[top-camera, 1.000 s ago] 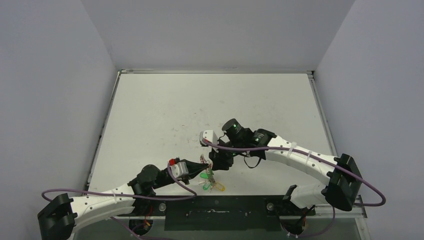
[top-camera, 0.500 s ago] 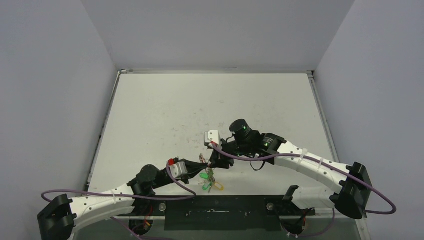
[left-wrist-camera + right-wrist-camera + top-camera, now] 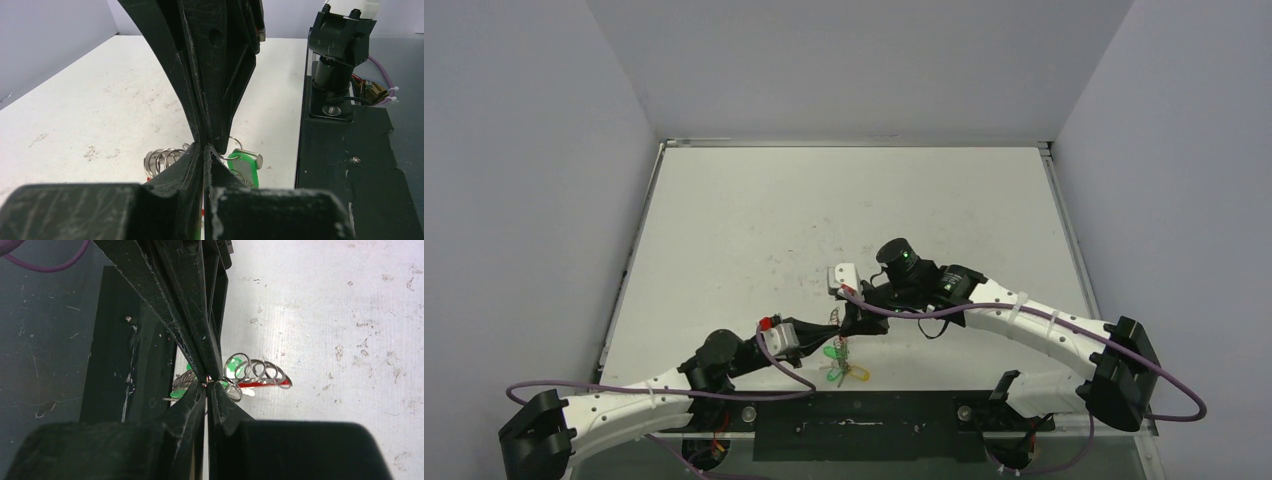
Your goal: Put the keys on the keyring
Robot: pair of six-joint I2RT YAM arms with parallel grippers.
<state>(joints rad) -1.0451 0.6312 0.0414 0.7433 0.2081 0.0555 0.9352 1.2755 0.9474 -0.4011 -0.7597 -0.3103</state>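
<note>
My left pincer (image 3: 204, 150) is clamped on the silvery coiled-wire keyring (image 3: 255, 371) w/ red plastic segment, by the near edge of the white table (image 3: 724, 220). Right pincer (image 3: 206, 386) is pressed together at the same spot; can't tell if it has wire. Risk: arms tug apart, wire slips, green-headed silver key (image 3: 242, 165) gets flung.

My top cam is looking down from above and behind my arm bases (image 3: 1014, 445), over the whole table (image 3: 724, 230). Both wrist cams are peering close along their own fingers (image 3: 190, 172), left one facing right, right one left, all sharing the keyring (image 3: 835, 322) by the near edge.
</note>
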